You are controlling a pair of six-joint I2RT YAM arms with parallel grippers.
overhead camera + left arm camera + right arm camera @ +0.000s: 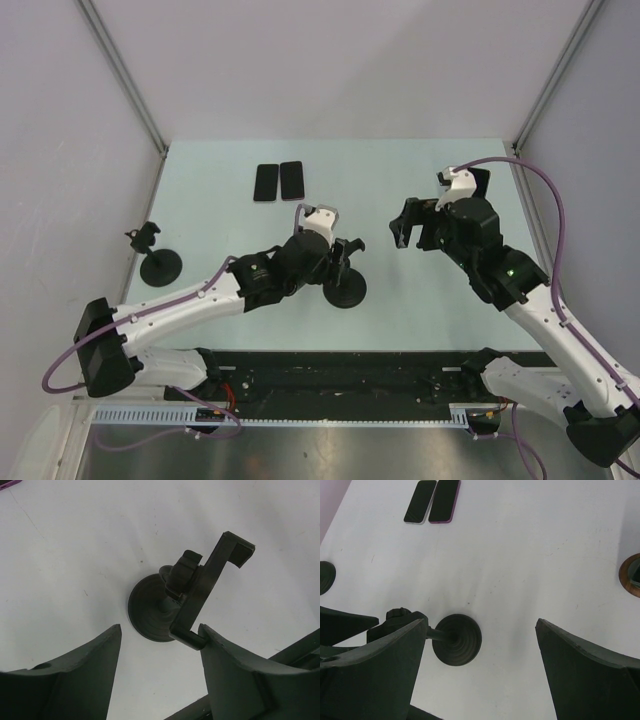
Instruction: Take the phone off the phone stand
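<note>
The table (420, 165) has a pale mint-green top, matte and plain. Seen up close it reads almost white, with a few small dark specks and faint scuffs. Plain light-grey panels close it in on three sides: a back wall (340, 60), a left wall (50, 150) and a right wall (600, 140). A slim metal left post (122, 75) and right post (558, 72) slant up from the far corners where the panels meet. Along the near edge runs a black strip (340, 372), then a white slotted duct (320, 420), then a grey brushed-metal ledge (330, 455). The light is soft and even, throwing only faint, blurred shadows.
</note>
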